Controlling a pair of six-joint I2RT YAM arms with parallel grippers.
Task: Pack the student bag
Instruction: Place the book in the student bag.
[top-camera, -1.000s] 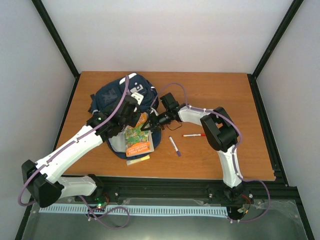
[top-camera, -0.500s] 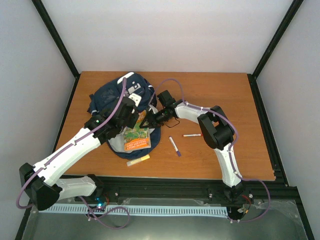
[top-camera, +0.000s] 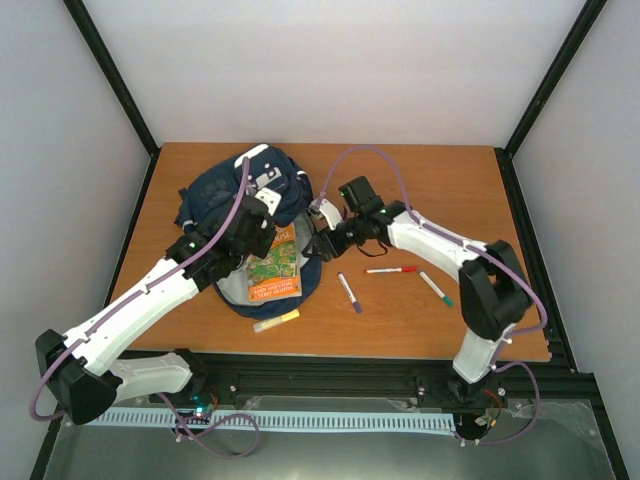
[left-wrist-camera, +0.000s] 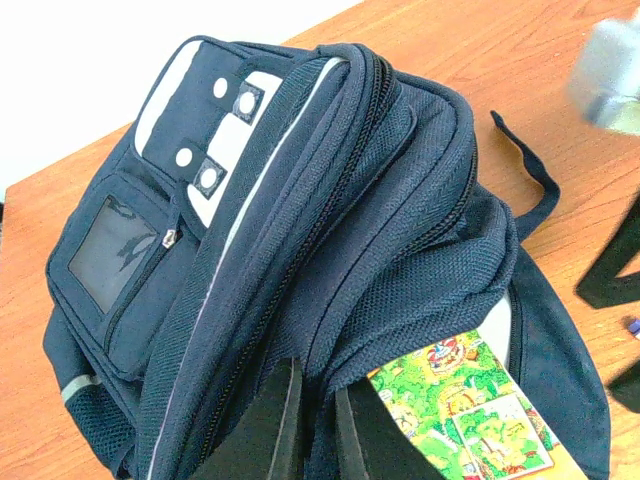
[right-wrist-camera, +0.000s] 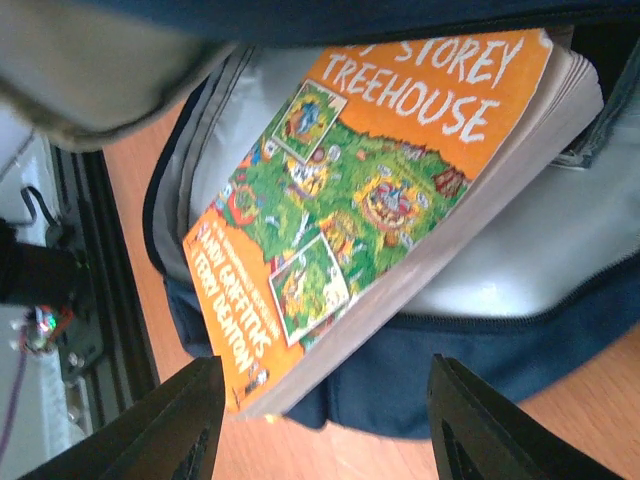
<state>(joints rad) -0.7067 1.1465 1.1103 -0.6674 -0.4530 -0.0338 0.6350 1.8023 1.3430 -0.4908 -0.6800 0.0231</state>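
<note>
The student bag (top-camera: 232, 193), navy with white patches, lies at the table's middle left, its mouth facing the near edge. My left gripper (left-wrist-camera: 318, 405) is shut on the upper flap of the bag (left-wrist-camera: 330, 220) and holds the mouth apart. An orange and green book (top-camera: 274, 268) lies partly inside on the grey lining, its near end sticking out. In the left wrist view the book (left-wrist-camera: 470, 400) shows just under the flap. My right gripper (right-wrist-camera: 330, 410) stands open just off the near corner of the book (right-wrist-camera: 370, 190), with nothing between its fingers. In the top view the right gripper (top-camera: 314, 246) is at the bag's right edge.
A purple marker (top-camera: 349, 292), a red pen (top-camera: 390, 269) and a green pen (top-camera: 435, 288) lie on the wood right of the bag. A yellow highlighter (top-camera: 276, 321) lies near the front edge below the bag. Black frame rails border the table.
My right gripper has opened and let go of the book, which now lies deeper in the bag. The right arm's elbow has swung right, uncovering the green pen. The left grip is unchanged.
</note>
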